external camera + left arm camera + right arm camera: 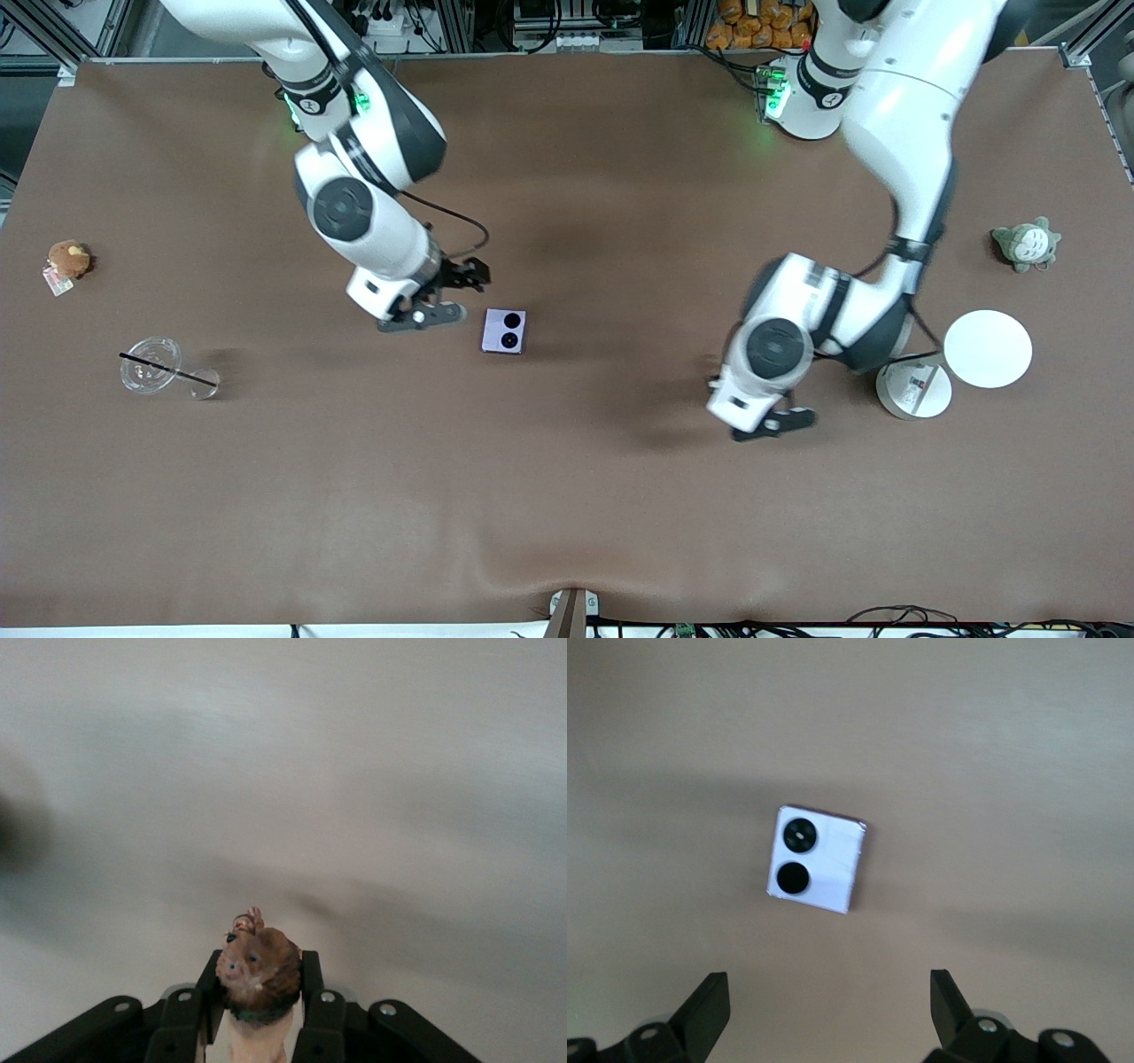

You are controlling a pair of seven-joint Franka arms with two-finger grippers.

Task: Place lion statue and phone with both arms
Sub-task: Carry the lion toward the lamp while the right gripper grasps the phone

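2 arms reach over the brown bench (567, 496). The right hand (447, 297) hangs high over the bench with its fingers (704, 1010) spread wide and nothing between them. The phone (504, 330) lies flat on the bench just beside that hand, toward the left arm's end of the bench, clear of the fingers; in the right wrist view the phone (818, 858) sits apart from both fingertips, its 2 black camera circles facing up.

The left hand (771, 424) is over bare bench near a white disc on a stand (914, 389), and it is clamped on the lion (258, 973). In the left wrist view the lion's brown head sticks out past the fingertips, with the 2 black fingers (312, 979) pressed against either side of it and a paler body running back between them. In the front view the lion itself is hidden by the wrist.

A white round plate (988, 348) lies beside the stand, toward the left arm's end. A grey-green plush (1026, 244) sits farther from the camera than the plate. At the right arm's end, a brown plush (68, 260) with a tag lies near the edge, and a clear cup (151, 364) lies on its side nearer the camera, with a black straw (168, 369) across it.
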